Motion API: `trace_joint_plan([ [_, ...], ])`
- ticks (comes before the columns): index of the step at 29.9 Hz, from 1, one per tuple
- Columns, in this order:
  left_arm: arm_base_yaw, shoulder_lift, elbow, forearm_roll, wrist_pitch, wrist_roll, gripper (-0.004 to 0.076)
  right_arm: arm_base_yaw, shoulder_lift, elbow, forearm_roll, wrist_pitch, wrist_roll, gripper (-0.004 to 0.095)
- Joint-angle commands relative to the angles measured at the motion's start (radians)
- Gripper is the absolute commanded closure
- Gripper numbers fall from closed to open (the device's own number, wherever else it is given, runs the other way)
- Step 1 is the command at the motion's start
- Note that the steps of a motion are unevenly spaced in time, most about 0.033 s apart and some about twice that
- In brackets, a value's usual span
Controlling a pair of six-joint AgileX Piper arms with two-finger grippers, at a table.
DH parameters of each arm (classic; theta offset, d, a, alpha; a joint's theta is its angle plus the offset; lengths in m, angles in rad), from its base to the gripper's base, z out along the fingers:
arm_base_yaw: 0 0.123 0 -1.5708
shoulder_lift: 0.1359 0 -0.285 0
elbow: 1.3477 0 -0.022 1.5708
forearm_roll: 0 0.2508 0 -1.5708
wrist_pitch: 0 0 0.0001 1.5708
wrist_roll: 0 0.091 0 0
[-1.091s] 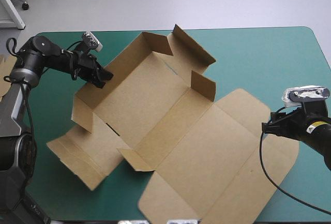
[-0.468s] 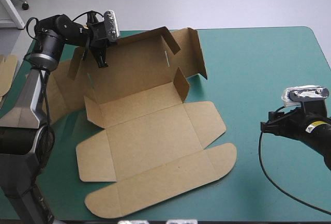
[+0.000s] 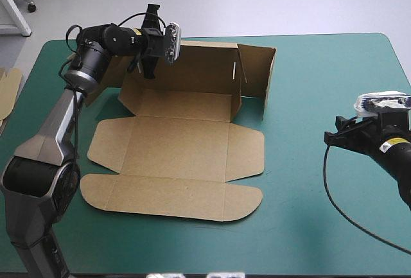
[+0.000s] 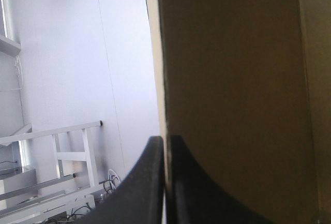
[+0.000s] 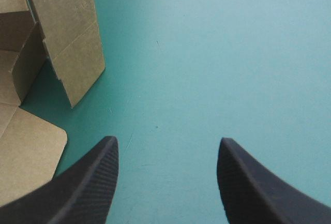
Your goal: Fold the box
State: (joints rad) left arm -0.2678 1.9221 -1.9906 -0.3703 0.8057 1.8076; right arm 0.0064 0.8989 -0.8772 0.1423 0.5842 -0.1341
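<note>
The brown box (image 3: 180, 143) sits half-formed on the left and middle of the teal-green cover (image 3: 321, 72), its long back wall standing upright toward the table's far edge. The left gripper (image 3: 145, 66) is clenched on the top edge of that wall near its left end. In the left wrist view the black fingers (image 4: 155, 182) press together with the thin sheet of the box (image 4: 232, 79) between them. A narrow slot shows near the wall's right end, where a side flap stands turned toward the near side. From the wall's foot the rest of the board lies flat: a floor panel, a wider panel with side flaps, then a strip with rounded corners nearest the robot.

The right gripper (image 3: 329, 139) hovers well apart near the table's right edge. The right wrist view shows the gripper (image 5: 168, 141) released, fingers spread over bare cover (image 5: 207, 53), the box's standing flap (image 5: 67, 43) ahead and to one side. More board (image 3: 8, 92) shows at the table's left edge.
</note>
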Motion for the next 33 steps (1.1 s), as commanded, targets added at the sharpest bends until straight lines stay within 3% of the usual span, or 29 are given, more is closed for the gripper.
trace_joint_plan([
  [1,-0.043,-0.092,0.056,-0.011,-0.165,-0.020,0.0738,-0.009,0.055,-0.063,0.007,-0.045,0.008,0.0369],
  [5,-0.091,-0.153,0.203,-0.004,-0.312,-0.064,0.0738,-0.009,0.152,-0.153,0.007,0.019,0.008,0.0369],
  [12,-0.153,-0.263,0.447,0.021,-0.472,-0.106,0.0738,-0.009,0.280,-0.354,0.007,0.139,0.008,0.0369],
  [17,-0.170,-0.338,0.567,0.017,-0.511,-0.204,0.0738,-0.009,0.351,-0.451,0.007,0.205,0.008,0.0369],
  [25,-0.213,-0.370,0.612,0.132,-0.555,-0.340,0.0738,-0.019,0.435,-0.493,0.017,0.178,0.025,0.0369],
  [29,-0.218,-0.365,0.616,0.239,-0.565,-0.415,0.0738,-0.066,0.480,-0.530,0.090,0.183,0.018,0.0369],
  [33,-0.218,-0.362,0.616,0.272,-0.636,-0.506,0.0738,-0.129,0.536,-0.588,0.244,0.208,-0.073,0.0369],
])
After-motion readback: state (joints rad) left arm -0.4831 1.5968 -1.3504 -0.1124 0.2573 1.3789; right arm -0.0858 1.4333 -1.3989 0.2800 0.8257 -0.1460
